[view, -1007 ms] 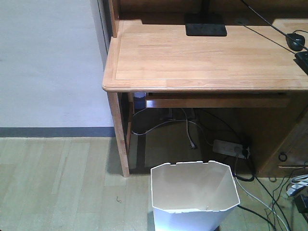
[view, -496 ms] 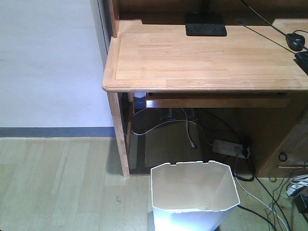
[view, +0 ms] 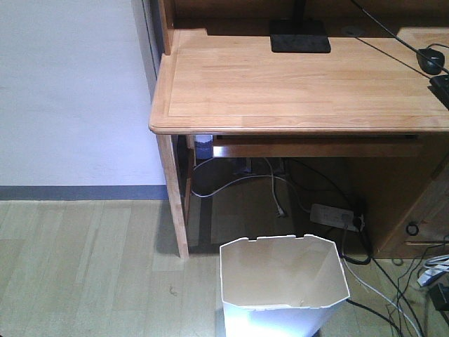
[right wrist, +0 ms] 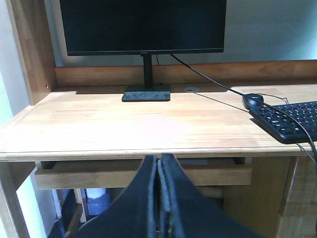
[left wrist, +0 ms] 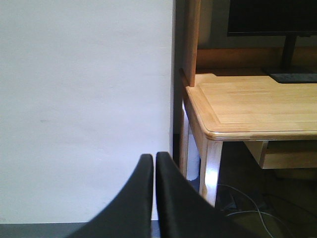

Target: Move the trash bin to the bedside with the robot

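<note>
Nothing changed this second: the white plastic octagonal-rimmed trash bin [view: 280, 277] stays at lower centre, before the wooden table [view: 295, 84]. My left pincer [left wrist: 154, 158] and right pincer [right wrist: 158, 159] are clenched empty; carrying seems not begun.

Quick headcount: one white trash bin [view: 280, 270] and one wooden table [view: 280, 84]. On the table there's one monitor [right wrist: 143, 25], one keyboard [right wrist: 290, 119] and one mouse [right wrist: 252, 100]. Underneath, one white power strip [view: 337, 215] and one small whitish container [right wrist: 97, 201]. The cables [view: 235, 180] are a tangle, several at least, can't get an exact number. Two grippers in shot, left gripper [left wrist: 154, 157] and right gripper [right wrist: 158, 158], each with two black fingers [left wrist: 176, 198].
</note>
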Controlling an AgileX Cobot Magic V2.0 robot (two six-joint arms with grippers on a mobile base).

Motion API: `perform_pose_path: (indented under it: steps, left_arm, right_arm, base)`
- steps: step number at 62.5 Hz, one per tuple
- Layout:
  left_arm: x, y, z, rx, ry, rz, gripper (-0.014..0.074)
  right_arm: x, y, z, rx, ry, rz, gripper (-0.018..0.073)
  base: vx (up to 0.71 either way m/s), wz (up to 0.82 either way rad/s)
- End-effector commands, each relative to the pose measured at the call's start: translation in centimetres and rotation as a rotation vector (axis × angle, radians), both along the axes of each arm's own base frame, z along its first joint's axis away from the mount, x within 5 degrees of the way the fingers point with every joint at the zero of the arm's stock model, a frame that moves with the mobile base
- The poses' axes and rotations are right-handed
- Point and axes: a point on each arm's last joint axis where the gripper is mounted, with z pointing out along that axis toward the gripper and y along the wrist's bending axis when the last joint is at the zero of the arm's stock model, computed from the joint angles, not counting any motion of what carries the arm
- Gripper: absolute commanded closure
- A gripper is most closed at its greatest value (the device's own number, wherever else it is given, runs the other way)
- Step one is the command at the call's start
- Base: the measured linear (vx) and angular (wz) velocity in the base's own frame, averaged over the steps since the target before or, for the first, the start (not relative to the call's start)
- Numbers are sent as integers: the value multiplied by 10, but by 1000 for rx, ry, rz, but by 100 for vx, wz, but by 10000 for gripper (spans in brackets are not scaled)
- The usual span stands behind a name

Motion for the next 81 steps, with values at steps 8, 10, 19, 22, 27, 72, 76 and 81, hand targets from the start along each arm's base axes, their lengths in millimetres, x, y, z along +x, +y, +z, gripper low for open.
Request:
perform_pose_path:
  steps: [8, 10, 19, 22, 27, 72, 76, 81]
  left_arm:
    - [0, 0, 2, -14, -74, -1, 603]
    - [0, 0, 2, -14, -74, -1, 603]
    - [0, 0, 2, -14, -74, -1, 603]
    - [0, 0, 2, -14, -74, -1, 603]
    - [0, 0, 2, -14, -74, -1, 603]
    - [0, 0, 2, -14, -74, -1, 603]
    - [0, 0, 2, -14, -74, -1, 603]
    - [0, 0, 2, -14, -74, -1, 603]
  right_arm:
    - [0, 1, 11, -24, -137, 9, 568]
    - [-1, 1, 13, -22, -152, 9, 568]
    - [-4, 1, 36, -23, -212, 9, 568]
    - [-4, 1, 44, -25, -216, 8, 568]
    - [-3, 1, 62, -28, -210, 6, 568]
    - [61, -1, 92, -19, 125, 4, 561]
    - [63, -1, 91, -20, 130, 5, 552]
    - [63, -1, 91, -20, 130, 5, 524]
  base:
    - [0, 0]
    - [0, 0]
    - [0, 0]
    - [0, 0]
    - [0, 0]
    - [0, 0]
    - [0, 0]
    - [0, 0]
